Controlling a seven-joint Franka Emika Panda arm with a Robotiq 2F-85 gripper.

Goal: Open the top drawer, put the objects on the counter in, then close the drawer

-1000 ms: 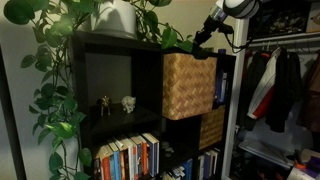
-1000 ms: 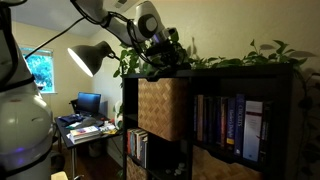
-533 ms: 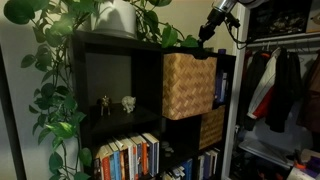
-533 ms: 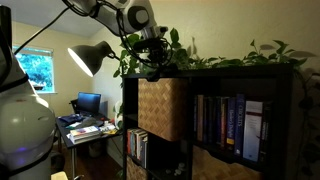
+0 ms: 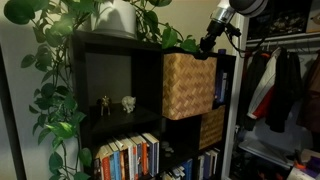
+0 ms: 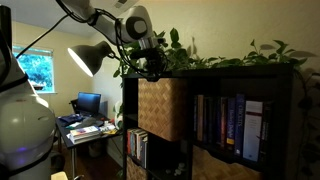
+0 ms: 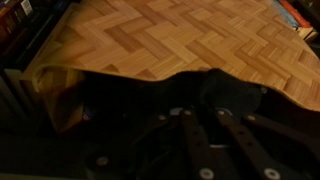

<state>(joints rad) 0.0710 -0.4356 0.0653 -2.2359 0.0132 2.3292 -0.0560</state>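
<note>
Since half a second ago, we see the gripper (image 5: 204, 44) lowered toward the woven drawer in an exterior view. Left to right: trailing plant (image 5: 50, 95), small figurines (image 5: 117, 102), top drawer (image 5: 188, 85) sitting in its upper cubby, gripper just above its far corner. The jaws are nearly together.

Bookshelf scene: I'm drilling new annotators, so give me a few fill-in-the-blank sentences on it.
The wicker bin sits in the ____ row of the shelf.
The gripper hangs ____ the bin.
Under the figurines stands a row of ____.
Missing words: top; above; books.
</note>
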